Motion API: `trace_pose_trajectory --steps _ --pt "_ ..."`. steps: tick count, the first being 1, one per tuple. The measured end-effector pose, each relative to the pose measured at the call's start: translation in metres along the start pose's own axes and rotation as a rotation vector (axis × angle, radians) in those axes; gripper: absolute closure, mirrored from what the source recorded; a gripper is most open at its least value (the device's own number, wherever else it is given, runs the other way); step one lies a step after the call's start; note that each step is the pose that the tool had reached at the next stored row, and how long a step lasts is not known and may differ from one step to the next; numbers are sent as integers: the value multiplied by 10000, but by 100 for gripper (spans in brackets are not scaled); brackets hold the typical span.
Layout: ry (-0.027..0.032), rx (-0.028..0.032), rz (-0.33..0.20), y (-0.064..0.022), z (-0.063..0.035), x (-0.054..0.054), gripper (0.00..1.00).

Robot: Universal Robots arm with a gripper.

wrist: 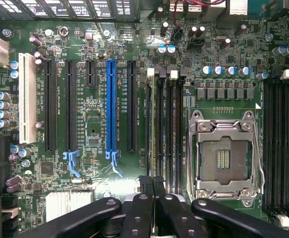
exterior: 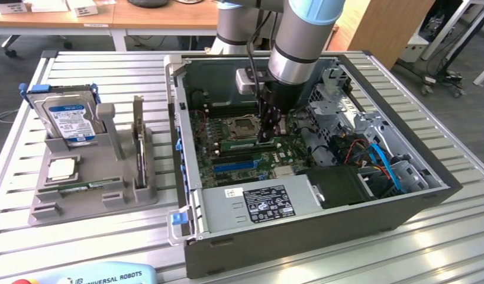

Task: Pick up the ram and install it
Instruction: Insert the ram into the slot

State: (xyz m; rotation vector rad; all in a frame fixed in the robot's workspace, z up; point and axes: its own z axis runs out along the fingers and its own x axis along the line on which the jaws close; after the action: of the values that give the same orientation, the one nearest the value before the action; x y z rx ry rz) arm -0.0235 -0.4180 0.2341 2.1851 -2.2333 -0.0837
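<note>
Metal table (exterior: pixel 431 248) holds an open computer (exterior: pixel 305 236), where the gripper (wrist: pixel 151 187) squeezes the ram (wrist: pixel 151 124) just beside the socket (wrist: pixel 222 157).

In the exterior view my arm (exterior: pixel 297 53) is blocking the motherboard (exterior: pixel 218 127) toward the far wall of the case (exterior: pixel 305 236). My gripper (exterior: pixel 265 137) is covering one end of a green strip (exterior: pixel 230 144) beside the processor socket (exterior: pixel 244 125); that strip is a RAM stick. The power supply (exterior: pixel 258 204) is hiding the board's near edge, and its label print is reading too small. The view's edge is cutting off a pendant (exterior: pixel 100 275) at the near edge of the table (exterior: pixel 431 248).
</note>
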Motion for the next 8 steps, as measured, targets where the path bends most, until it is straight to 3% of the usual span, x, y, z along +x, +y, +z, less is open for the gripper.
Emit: trace_pose_trajectory --steps 8 --pt "0 0 -2 8 8 -1 89"
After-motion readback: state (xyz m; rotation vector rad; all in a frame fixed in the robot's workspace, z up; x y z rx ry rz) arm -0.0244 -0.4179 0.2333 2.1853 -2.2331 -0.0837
